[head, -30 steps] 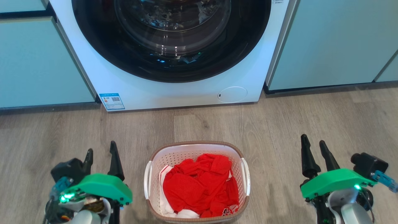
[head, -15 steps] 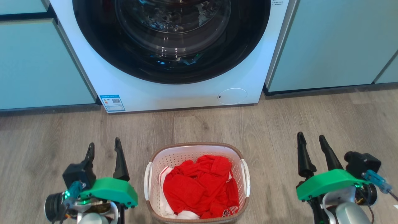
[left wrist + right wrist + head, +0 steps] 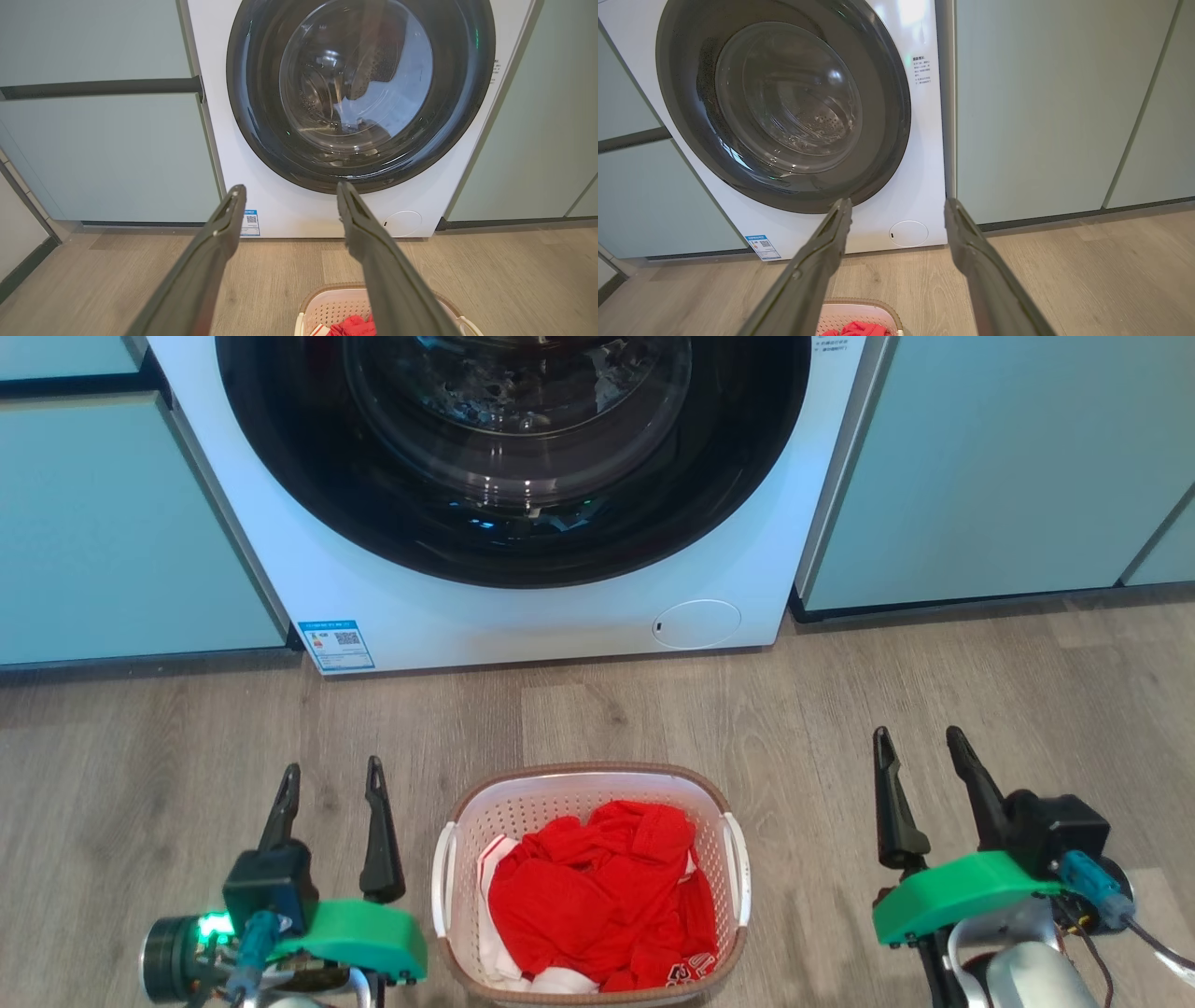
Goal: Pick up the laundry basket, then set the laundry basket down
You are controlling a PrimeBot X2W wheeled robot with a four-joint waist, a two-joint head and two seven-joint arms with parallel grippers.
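Observation:
The laundry basket (image 3: 467, 821), white and perforated with a brown rim, stands on the wood floor in front of me, full of red and white clothes (image 3: 597, 896). Its far rim peeks into the left wrist view (image 3: 322, 303) and the right wrist view (image 3: 859, 312). My left gripper (image 3: 333, 779) hovers open just left of the basket's left handle (image 3: 439, 882), touching nothing. Well to the right of the right handle (image 3: 738, 868), my right gripper (image 3: 917, 745) is open and holds nothing. Both pairs of fingers point toward the washing machine.
A white front-loading washing machine (image 3: 523, 607) with a dark round door stands straight ahead, between pale blue-green cabinets (image 3: 990, 467). Bare wood floor (image 3: 597, 709) lies between the machine and the basket.
Both grippers have drawn inward toward the basket and rolled, their wrist cameras swinging round. The basket has not moved.

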